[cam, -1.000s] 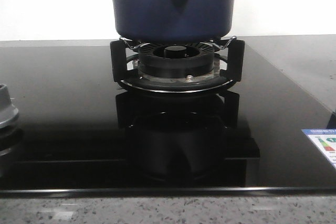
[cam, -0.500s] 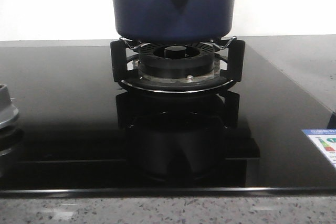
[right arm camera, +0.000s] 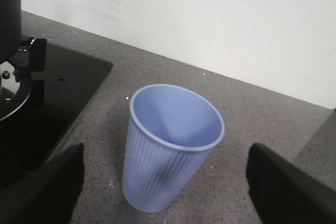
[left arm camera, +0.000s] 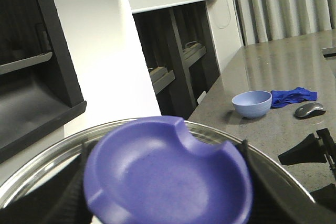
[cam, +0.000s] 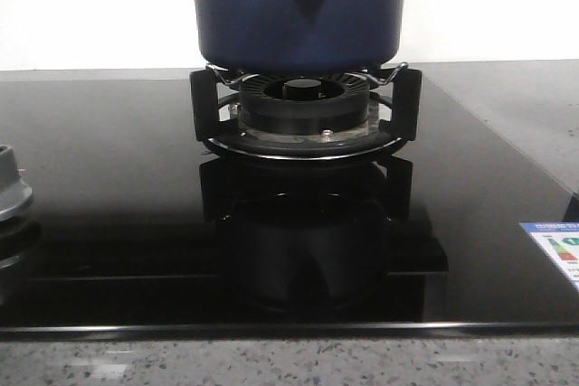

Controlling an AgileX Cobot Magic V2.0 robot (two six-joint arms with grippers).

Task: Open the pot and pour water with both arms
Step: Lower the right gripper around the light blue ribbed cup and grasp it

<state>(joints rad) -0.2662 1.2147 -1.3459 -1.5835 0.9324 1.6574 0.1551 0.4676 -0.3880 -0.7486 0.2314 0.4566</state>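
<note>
Simply glossy black cooktop (cam: 109, 214), speckled counter (right arm camera: 252, 129).

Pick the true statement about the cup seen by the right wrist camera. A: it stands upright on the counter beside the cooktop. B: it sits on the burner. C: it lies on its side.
A: the cup stands mouth-up on the grey counter, off the black cooktop.

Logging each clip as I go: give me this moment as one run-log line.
pot: on burner stand | left pincer: around blue object, grip unclear | right pincer: open around upright blue cup, not touching
</note>
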